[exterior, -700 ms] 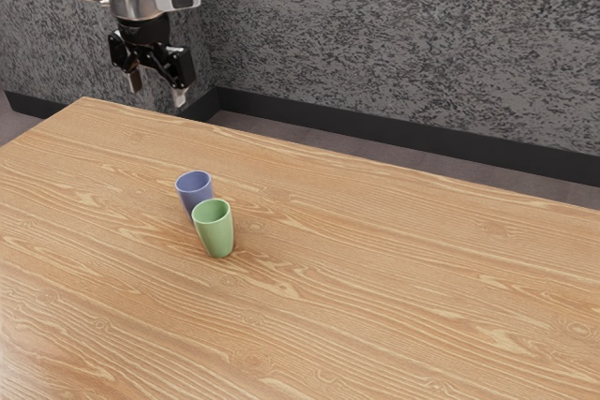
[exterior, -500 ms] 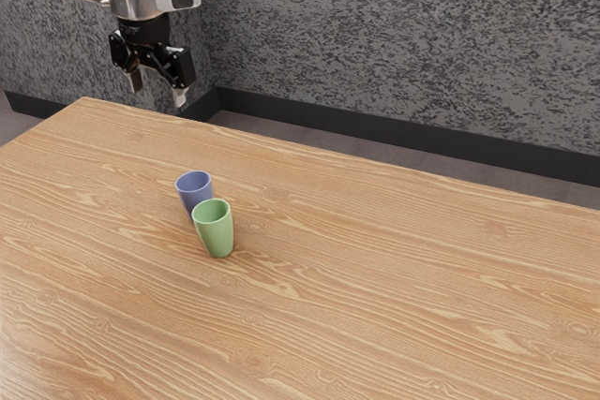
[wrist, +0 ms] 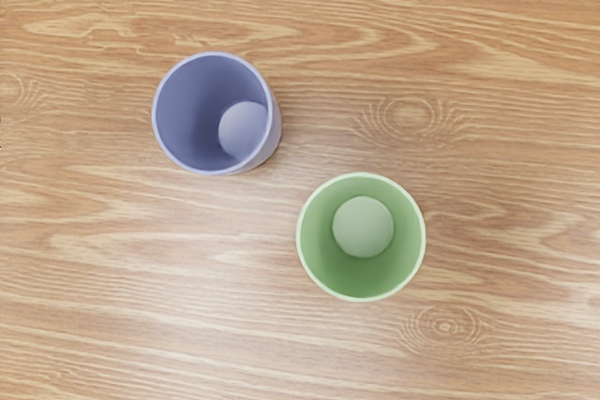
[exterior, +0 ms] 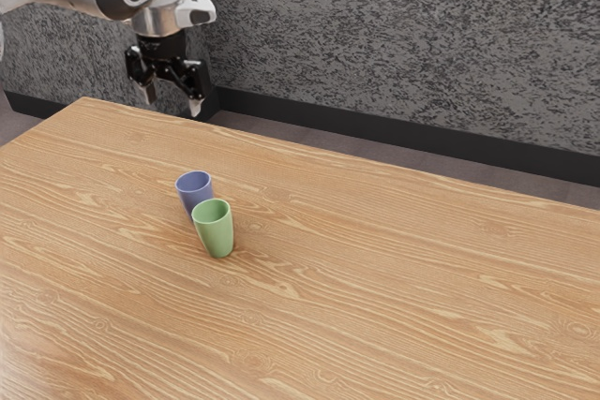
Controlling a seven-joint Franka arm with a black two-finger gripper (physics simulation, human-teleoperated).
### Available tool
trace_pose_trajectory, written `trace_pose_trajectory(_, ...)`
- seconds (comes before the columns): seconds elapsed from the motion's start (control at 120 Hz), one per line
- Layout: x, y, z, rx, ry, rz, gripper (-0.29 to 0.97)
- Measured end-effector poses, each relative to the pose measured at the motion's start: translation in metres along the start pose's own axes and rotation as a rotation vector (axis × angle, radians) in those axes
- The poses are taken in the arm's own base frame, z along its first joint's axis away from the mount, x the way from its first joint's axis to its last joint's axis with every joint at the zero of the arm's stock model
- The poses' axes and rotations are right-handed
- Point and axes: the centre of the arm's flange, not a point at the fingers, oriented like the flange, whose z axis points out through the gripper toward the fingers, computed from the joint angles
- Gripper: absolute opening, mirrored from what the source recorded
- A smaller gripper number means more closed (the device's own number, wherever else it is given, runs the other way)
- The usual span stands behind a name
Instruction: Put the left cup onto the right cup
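We were at the approach step. Our tool [exterior: 172, 98] hung empty with fingers spread in the upper left of the exterior view, well above the table [exterior: 422, 306]. The purple cup [exterior: 194, 191] and green cup [exterior: 214, 227] stood upright, close but apart, left of centre. Next we would need to descend onto the purple cup, probably the left one. Since the earlier frame, the tool had shifted right and slightly lower.

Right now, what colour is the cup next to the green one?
The tapered cup is lavender blue, clearest in the wrist view.
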Motion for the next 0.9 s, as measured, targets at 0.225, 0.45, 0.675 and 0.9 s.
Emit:
trace_pose_trajectory(0.225,0.014,0.001,0.024,-0.001,-0.001,-0.099,0.68)
trace_pose_trajectory(0.45,0.029,0.001,0.051,0.002,0.002,-0.185,0.68)
trace_pose_trajectory(0.675,0.036,-0.01,0.073,0.011,-0.002,-0.272,0.68)
trace_pose_trajectory(0.9,0.042,-0.02,0.1,0.021,-0.01,-0.334,0.68)
